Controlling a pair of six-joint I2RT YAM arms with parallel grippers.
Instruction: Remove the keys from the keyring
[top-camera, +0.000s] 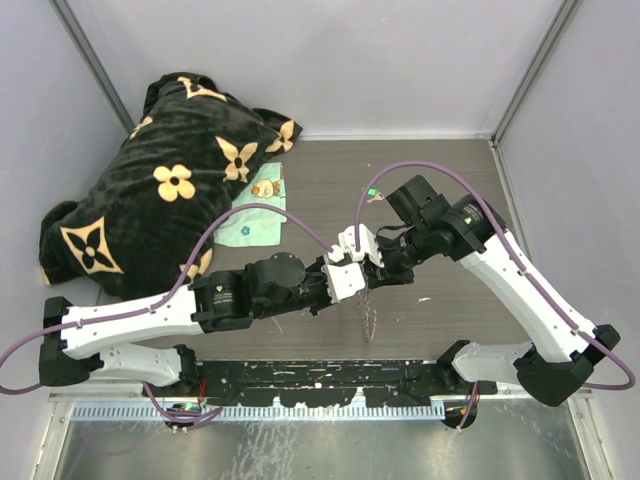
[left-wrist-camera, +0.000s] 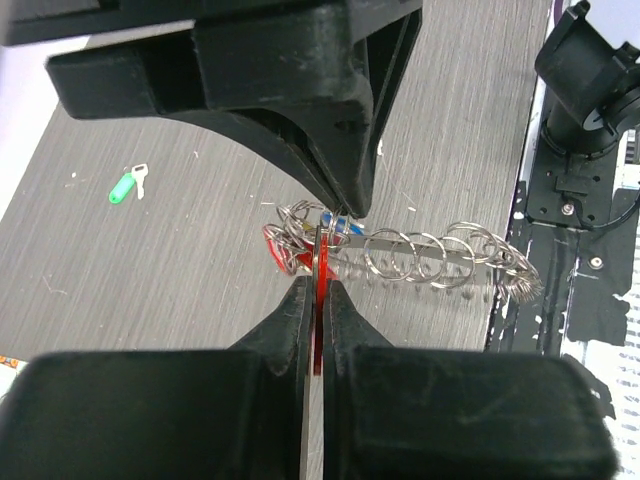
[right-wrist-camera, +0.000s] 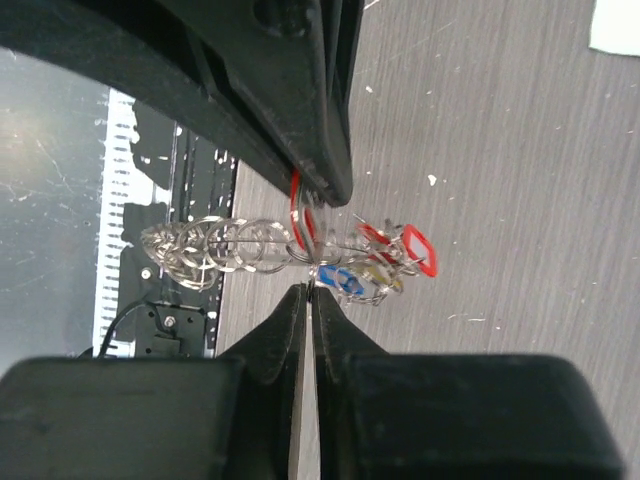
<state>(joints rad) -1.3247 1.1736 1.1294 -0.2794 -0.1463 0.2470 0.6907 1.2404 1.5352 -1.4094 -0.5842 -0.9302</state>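
My left pincer (left-wrist-camera: 318, 285) clamps a red plastic key tag (left-wrist-camera: 318, 322). My right pincer (right-wrist-camera: 307, 292), nearly closed, meets the silver chain-like metal keyring (right-wrist-camera: 225, 245).

The keyring (left-wrist-camera: 440, 262) is shiny silver metal wire, and the keys (right-wrist-camera: 335, 277) carry glossy coloured plastic tags. The surface (left-wrist-camera: 150, 280) is matt grey with wood grain.
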